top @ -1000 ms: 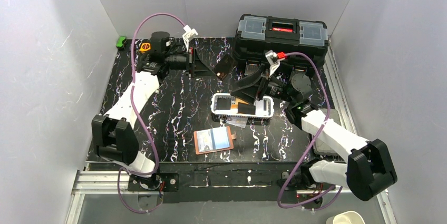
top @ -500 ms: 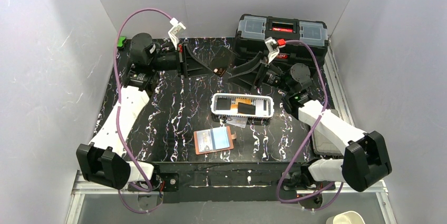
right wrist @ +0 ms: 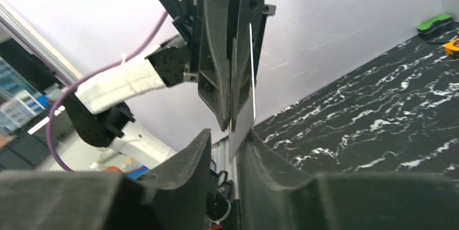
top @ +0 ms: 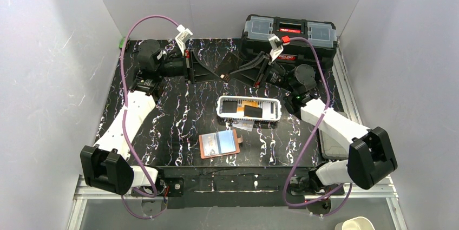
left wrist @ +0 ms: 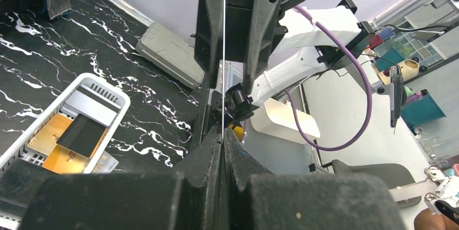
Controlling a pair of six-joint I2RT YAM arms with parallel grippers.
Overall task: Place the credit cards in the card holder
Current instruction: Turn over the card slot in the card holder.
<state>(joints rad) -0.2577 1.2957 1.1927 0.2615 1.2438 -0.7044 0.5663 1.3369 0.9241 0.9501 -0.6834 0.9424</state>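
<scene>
- Left end effector [left wrist: 223,132] is clamped shut on a dark card [right wrist: 243,113], held upright above the back of the counter [top: 178,105].
- Right end effector [right wrist: 227,135] faces it. Its fingers are apart, one on each side of the card's free edge, with a gap still showing on at least one side.
- From the left wrist the card shows only as a thin pale line, so its face cannot be read. From above it is dark against the dark counter and hard to pick out.
- Whether either right finger already touches the card cannot be told.
- The card holder [top: 204,147] lies open near the front edge of the counter, with a light blue card [top: 219,142] on its inner face. How far that card sits in a slot is not clear.
- A white basket [top: 273,112] stands between the holder and the end effectors. It holds an orange card [top: 250,103] and a black card [top: 252,111], and others below them are partly covered.
- A black toolbox [top: 289,32] stands at the back right, just behind the right arm.
- A green thing [right wrist: 435,23] lies at the far back corner, too small to identify.
- A second ago the right end effector hung low over the basket with its fingers spread wide. It has since risen to meet the card, and the gap between its fingers has narrowed.
</scene>
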